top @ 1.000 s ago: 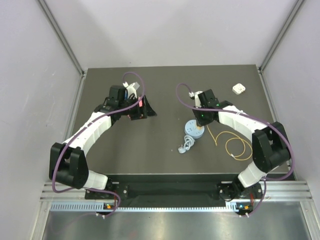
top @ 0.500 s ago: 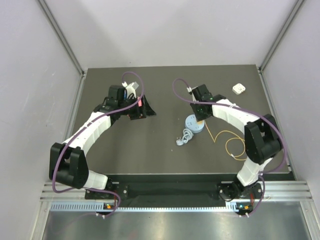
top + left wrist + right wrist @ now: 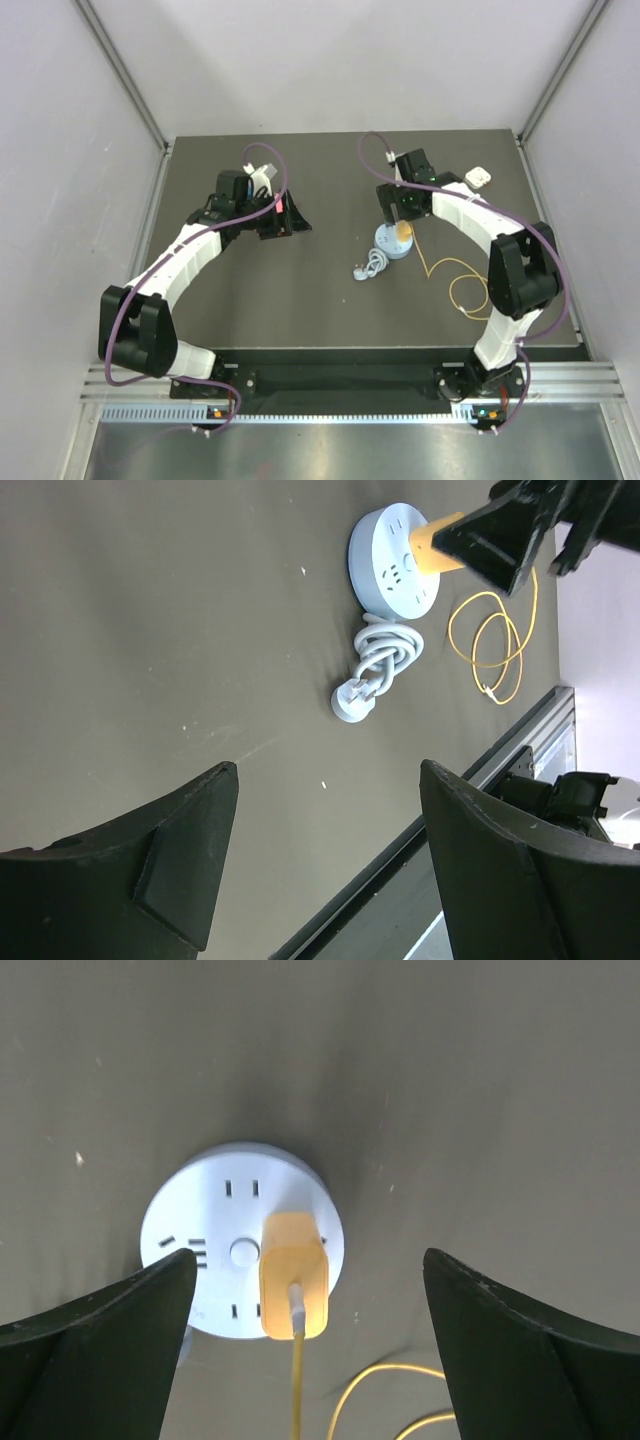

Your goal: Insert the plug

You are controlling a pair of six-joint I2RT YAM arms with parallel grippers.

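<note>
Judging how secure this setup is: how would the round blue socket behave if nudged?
It would probably slide rather than tip: the blue socket is a low, flat disc. It looks light, so its bundled grey cord may drag along. The yellow plug stands up from it, so a knock there might lever it loose.
</note>
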